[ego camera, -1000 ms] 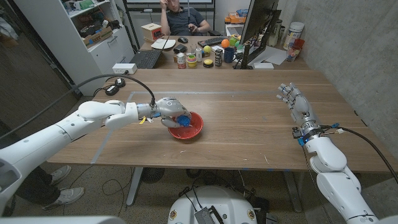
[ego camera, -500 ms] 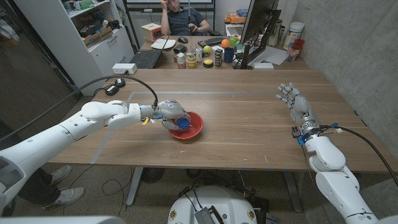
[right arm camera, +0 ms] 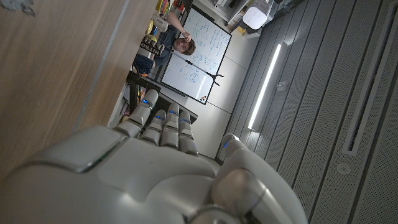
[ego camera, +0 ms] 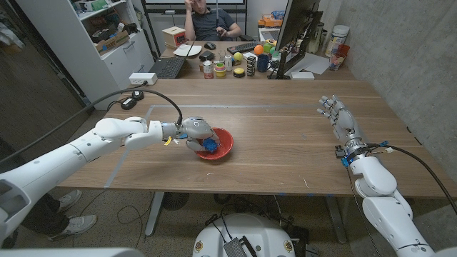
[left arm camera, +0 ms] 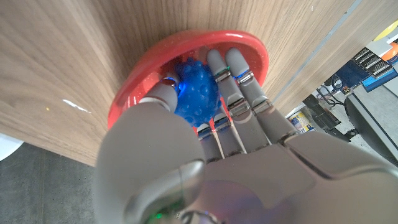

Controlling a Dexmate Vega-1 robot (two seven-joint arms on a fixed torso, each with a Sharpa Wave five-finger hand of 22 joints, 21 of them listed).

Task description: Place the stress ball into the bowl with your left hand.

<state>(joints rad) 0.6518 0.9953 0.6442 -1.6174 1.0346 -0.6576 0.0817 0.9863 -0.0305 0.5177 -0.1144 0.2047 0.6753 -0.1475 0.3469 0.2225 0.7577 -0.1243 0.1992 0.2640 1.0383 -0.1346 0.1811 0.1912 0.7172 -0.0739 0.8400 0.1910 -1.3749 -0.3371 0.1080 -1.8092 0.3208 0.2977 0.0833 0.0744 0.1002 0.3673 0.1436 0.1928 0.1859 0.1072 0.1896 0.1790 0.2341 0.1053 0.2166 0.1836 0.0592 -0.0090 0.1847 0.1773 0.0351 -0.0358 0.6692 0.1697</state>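
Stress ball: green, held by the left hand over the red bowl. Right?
Not green. The stress ball is blue, as the left wrist view shows. The rest holds: the left hand grips it over the red bowl.

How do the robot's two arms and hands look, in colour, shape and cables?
Both arms have smooth, rounded white shells. The left hand and the right hand are grey metal with jointed fingers; small blue and green lights glow on the fingers. A black cable runs along the left arm, with a yellow tag at its wrist. The right arm carries blue connectors and thin black cables at its wrist.
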